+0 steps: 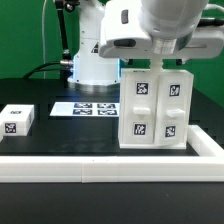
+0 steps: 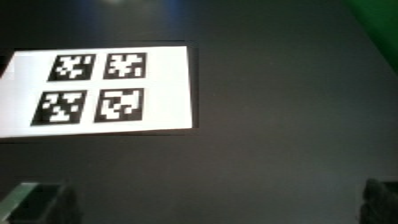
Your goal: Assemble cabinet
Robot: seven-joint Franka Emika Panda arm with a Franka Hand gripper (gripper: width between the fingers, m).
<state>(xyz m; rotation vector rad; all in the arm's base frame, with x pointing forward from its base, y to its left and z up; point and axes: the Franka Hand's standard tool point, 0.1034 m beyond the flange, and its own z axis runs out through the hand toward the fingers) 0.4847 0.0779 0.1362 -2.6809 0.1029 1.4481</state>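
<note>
**Cabinet upright; gripper spread**

Cabinet [image 1: 153,108]: glossy white plastic box, upright toward the exterior view's right, just behind the low white rail [image 1: 100,166]. Square tags sit on its front panels. A small tagged white part [image 1: 18,121] lies well apart. Gripper [image 2: 205,203] is spread wide, with its fingers [image 2: 36,200] blurred and cropped. Marker board [image 2: 98,88] lies flat on the matte dark table [image 2: 267,150].

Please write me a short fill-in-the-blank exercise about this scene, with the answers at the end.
The marker board carries ___ tags.
The claw is ___, holding nothing.
The small white part lies to the exterior view's ___ of the cabinet.
Answers: four; open; left.
</note>
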